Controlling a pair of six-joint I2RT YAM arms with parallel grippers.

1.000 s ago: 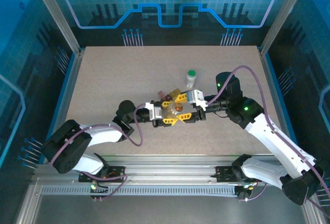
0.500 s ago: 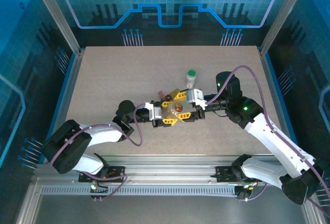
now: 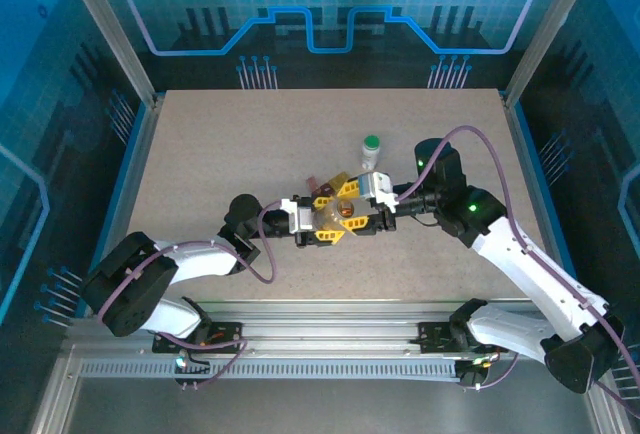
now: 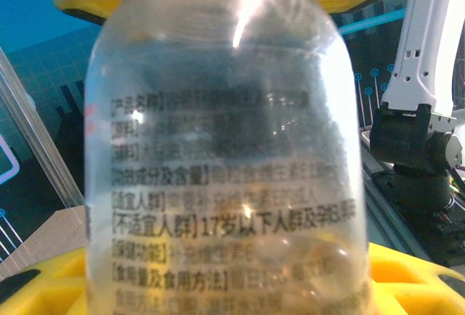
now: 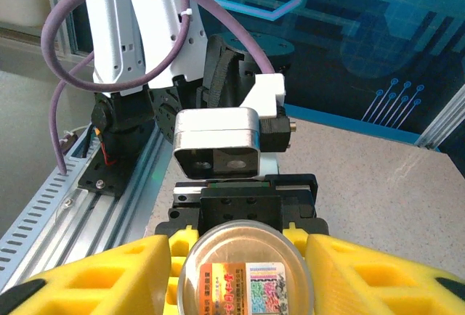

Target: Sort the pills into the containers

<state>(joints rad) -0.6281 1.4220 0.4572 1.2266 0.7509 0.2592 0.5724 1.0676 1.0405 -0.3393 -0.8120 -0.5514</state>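
Two arms, probably uncapping | left gripper (image 3: 322,224) clamps pill bottle (image 4: 225,148) from 9 o'clock | right gripper (image 3: 358,216) straddles cap (image 5: 245,275) from 3 o'clock, grip uncertain | next: firm twist.

On the left wrist view the bottle (image 4: 225,148) runs off top and bottom, its label print smeared, and the pale pills (image 4: 320,257) low inside are mere blurs. From the right wrist its cap is clipped by the lower edge, the sticker (image 5: 245,286) too fine to read. From above, the left claw (image 3: 328,220) and right claw (image 3: 352,210) cover most of it. A reddish box (image 3: 319,186) behind them is too tiny to make out.
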